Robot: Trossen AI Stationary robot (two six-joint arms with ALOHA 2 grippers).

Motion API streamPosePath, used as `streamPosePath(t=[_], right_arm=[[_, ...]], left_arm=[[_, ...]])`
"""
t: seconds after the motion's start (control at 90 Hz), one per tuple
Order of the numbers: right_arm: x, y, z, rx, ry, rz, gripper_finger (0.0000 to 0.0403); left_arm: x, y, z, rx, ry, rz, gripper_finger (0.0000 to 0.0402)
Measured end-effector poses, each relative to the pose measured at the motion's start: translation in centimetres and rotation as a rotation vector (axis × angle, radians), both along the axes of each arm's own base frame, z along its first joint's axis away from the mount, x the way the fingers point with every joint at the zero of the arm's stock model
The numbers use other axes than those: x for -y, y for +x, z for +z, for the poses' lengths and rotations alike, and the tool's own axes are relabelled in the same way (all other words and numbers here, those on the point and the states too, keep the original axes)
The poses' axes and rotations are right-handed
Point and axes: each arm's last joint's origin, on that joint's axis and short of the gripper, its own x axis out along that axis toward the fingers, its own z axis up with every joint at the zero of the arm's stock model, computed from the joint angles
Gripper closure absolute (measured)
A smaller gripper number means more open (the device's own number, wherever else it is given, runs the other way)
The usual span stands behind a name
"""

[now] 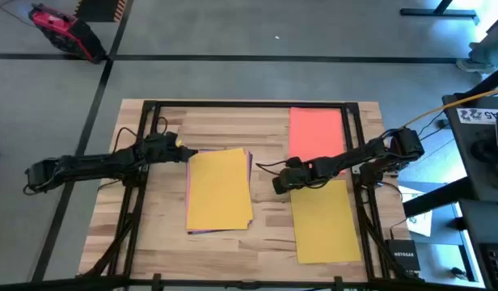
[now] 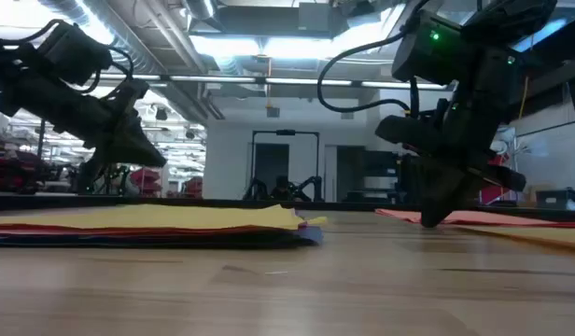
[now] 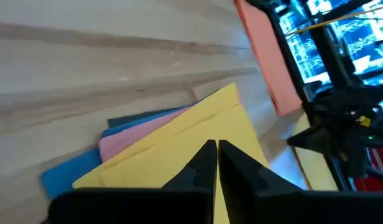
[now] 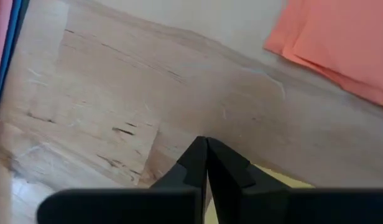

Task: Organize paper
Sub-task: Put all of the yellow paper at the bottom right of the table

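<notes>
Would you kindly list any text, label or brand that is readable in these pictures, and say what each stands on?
"NETGEAR" seems to read on the small black box by the table's near right corner, though it is tiny.
White lettering on the dark panel at the right edge is too blurred to read.
The coloured paper sheets carry no print.

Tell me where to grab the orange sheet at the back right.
Judging by the high view, take the orange sheet at its inner long edge, coming from the table's centre. It lies flat, so pinch an edge. The right gripper sits nearby.
</notes>
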Motion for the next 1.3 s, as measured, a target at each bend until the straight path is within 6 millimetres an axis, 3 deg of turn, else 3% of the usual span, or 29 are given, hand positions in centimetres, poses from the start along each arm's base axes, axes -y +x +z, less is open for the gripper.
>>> streamPosePath(t=[0.278,0.489,0.756,1.011,1.178,1.3], right_arm=[[0.0,0.2,0.2,0.008,-0.031,0.082,0.0403],[0.4,0.9,0.8,-0.010,-0.096,0.300,0.0403],[4.2,2.8,2.5,0.095,-0.157,0.281,0.0393],[7.6,5.6,4.6,0.416,-0.260,0.273,0.0348],[8.8,7.1,3.3,0.519,-0.278,0.252,0.0313],[9.0,8.6,1.5,0.491,-0.262,0.249,0.0292]], left_arm=[[0.0,0.0,0.1,0.013,-0.006,-0.003,0.0402],[0.0,0.2,0.5,0.040,0.044,-0.029,0.0402],[0.1,0.5,1.0,0.105,0.031,-0.095,0.0402],[0.1,0.4,0.8,0.090,0.033,-0.097,0.0402],[0.1,0.4,0.8,0.085,0.036,-0.100,0.0402],[0.1,0.4,0.8,0.085,0.035,-0.097,0.0402]])
